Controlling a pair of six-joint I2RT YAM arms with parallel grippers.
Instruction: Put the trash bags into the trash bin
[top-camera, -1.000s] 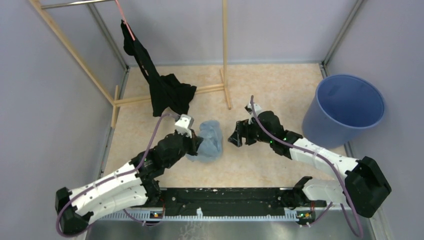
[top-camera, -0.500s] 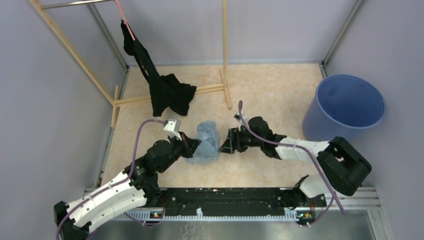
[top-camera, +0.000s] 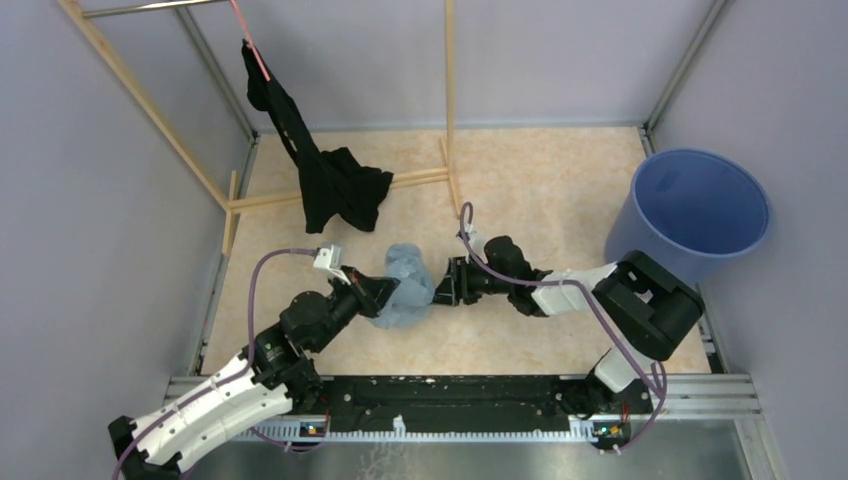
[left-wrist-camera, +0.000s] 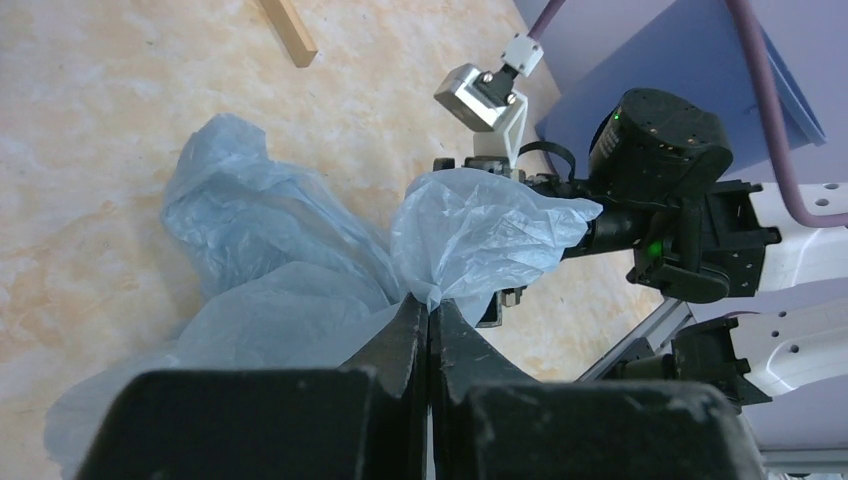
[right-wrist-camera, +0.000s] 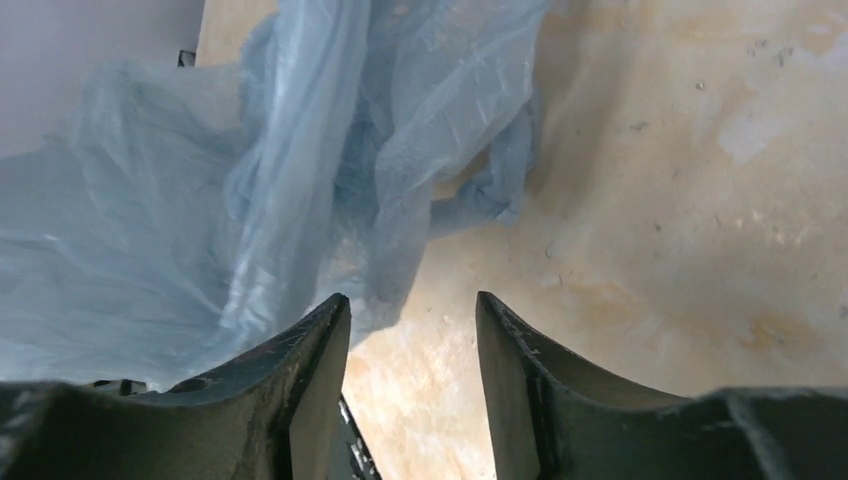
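A crumpled pale-blue trash bag (top-camera: 405, 288) lies on the floor mid-scene. My left gripper (top-camera: 385, 295) is shut on a fold of the bag (left-wrist-camera: 470, 235), pinched between its fingertips (left-wrist-camera: 428, 308). My right gripper (top-camera: 443, 283) is open and low at the bag's right edge; the bag (right-wrist-camera: 250, 190) fills the left of its view, with film against its left finger (right-wrist-camera: 310, 350) and bare floor between the jaws (right-wrist-camera: 412, 300). The blue trash bin (top-camera: 690, 220) stands at the far right, apart from both grippers.
A black garment (top-camera: 335, 185) hangs from a wooden rack (top-camera: 448, 110) at the back left, its foot bars lying just behind the bag. Walls close in the floor on three sides. The arm rail (top-camera: 450, 395) runs along the near edge.
My right gripper has moved left and lowered up to the bag's right edge. My left gripper has stayed nearly in place, still pinching the bag, which shifted slightly left.
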